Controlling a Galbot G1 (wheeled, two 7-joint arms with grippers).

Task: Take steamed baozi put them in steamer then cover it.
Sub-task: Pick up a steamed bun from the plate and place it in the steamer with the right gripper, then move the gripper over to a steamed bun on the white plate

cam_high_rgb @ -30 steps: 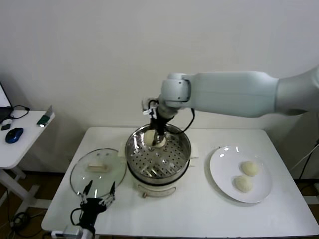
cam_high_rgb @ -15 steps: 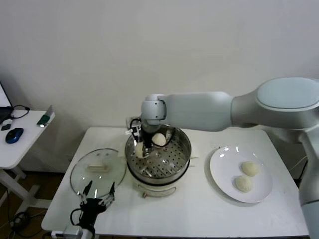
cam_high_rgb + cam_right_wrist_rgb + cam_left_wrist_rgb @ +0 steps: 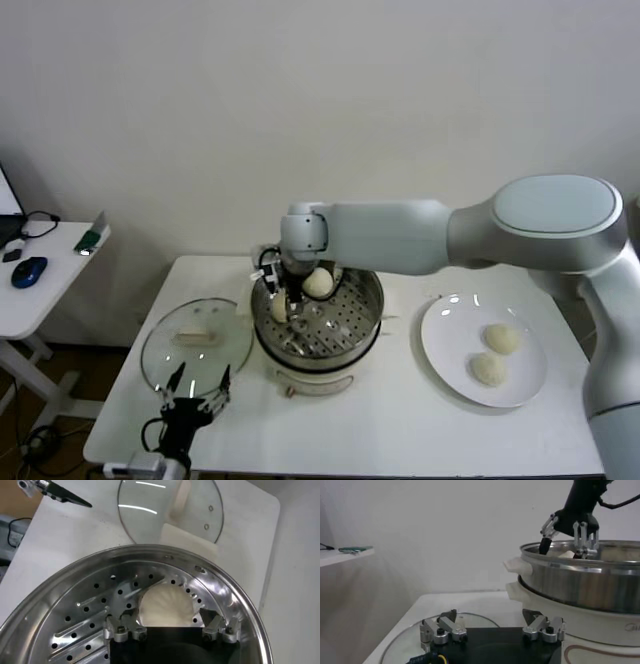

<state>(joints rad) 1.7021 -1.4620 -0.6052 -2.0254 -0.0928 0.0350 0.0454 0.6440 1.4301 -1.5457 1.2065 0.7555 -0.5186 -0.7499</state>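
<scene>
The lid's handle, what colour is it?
Cream, on the clear glass lid; the handle shows best in the head view.

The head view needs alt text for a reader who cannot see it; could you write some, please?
The right gripper, open, hangs in the steamer over a bun, a second bun beside it. Two buns wait on a plate; the glass lid lies by the left gripper.
</scene>
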